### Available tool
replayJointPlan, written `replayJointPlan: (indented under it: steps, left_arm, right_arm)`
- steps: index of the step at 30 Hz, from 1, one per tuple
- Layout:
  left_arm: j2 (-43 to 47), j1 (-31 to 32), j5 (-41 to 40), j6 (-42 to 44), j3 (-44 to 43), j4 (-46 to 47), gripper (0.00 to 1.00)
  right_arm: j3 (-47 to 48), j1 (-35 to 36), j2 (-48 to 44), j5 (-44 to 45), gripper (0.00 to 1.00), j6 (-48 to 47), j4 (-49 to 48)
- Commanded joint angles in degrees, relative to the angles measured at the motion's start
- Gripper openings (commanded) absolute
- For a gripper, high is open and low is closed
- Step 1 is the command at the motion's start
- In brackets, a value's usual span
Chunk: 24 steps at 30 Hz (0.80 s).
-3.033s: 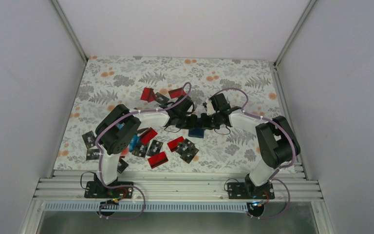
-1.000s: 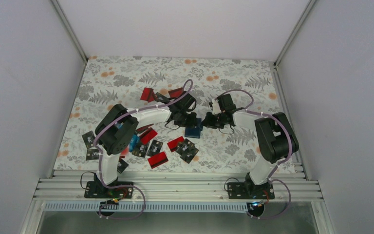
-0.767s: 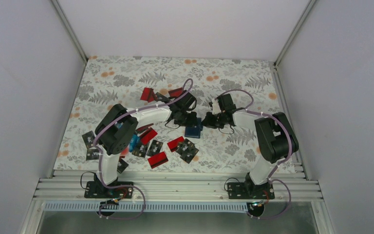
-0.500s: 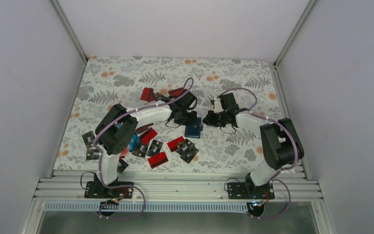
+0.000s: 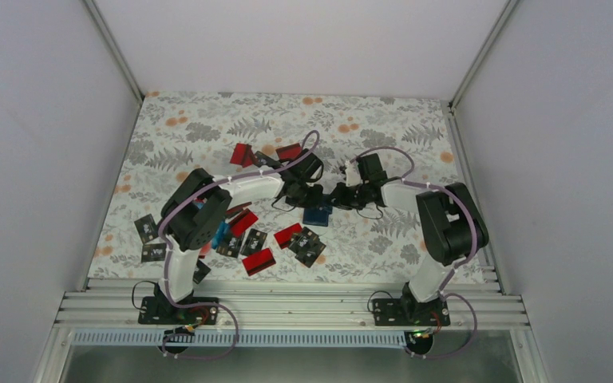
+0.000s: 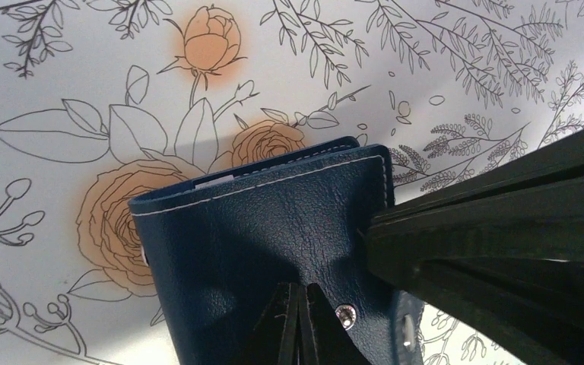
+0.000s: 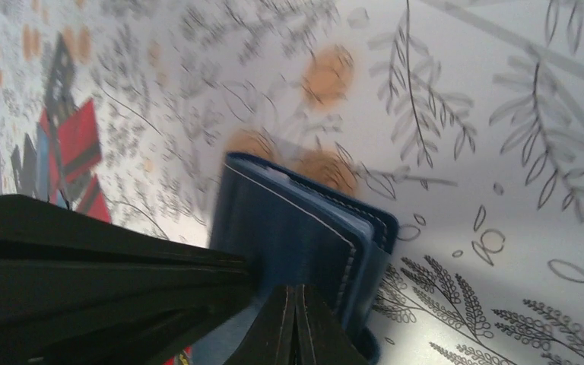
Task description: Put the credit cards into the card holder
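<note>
1. The left pincer (image 6: 298,296) has its fingers pressed flat together. The tips sit on the navy cover of the card holder (image 6: 274,228), just beside a metal snap (image 6: 344,314). We cannot tell whether any leather is pinched between them.
2. The right pincer (image 7: 295,296) is closed as well, with its tips at the holder's stitched edge. It reaches in from the opposite side, and in the left wrist view its black fingers butt against the holder's right corner.
3. The holder lies near the middle of the floral tabletop (image 5: 207,128), between the two pincers. It is folded over, with lighter blue inner leaves showing at one edge.
4. Three seconds ago the two pincers met over the holder in the top view; now we see a small gap between them. A second ago the holder showed as a taller patch reaching up between them, and now it shows lower. Half a second ago the right arm's elbow stood farther out to the right, and it has since swung back in.
5. The credit cards (image 5: 259,261) have not moved. Most are scattered to the left of the holder near the left arm, and two red ones lie beyond that arm.
</note>
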<state>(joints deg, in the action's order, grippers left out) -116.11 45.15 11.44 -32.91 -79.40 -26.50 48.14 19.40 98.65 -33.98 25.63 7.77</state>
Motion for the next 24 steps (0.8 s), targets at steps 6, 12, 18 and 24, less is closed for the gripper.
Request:
replayJointPlan:
  steps: [6,12,18,24]
  left_arm:
    - [-0.96,0.14,1.09,0.74,-0.05,-0.37,0.04]
    - [2.28,-0.42,-1.31,-0.56,-1.3,-2.47,0.15]
    - [5.42,-1.2,1.62,-1.91,-0.23,-0.42,0.24]
    - [4.86,-1.33,5.82,-2.34,0.44,1.75,0.24]
  right_arm:
    - [0.37,-0.3,4.33,1.09,0.04,0.1,-0.74]
    - [-0.75,-0.33,5.04,1.94,0.04,0.14,-0.85]
    - [-0.71,-0.33,4.85,2.42,0.04,0.12,-0.82]
    - [-0.81,-0.32,4.83,2.4,0.04,0.04,-0.73]
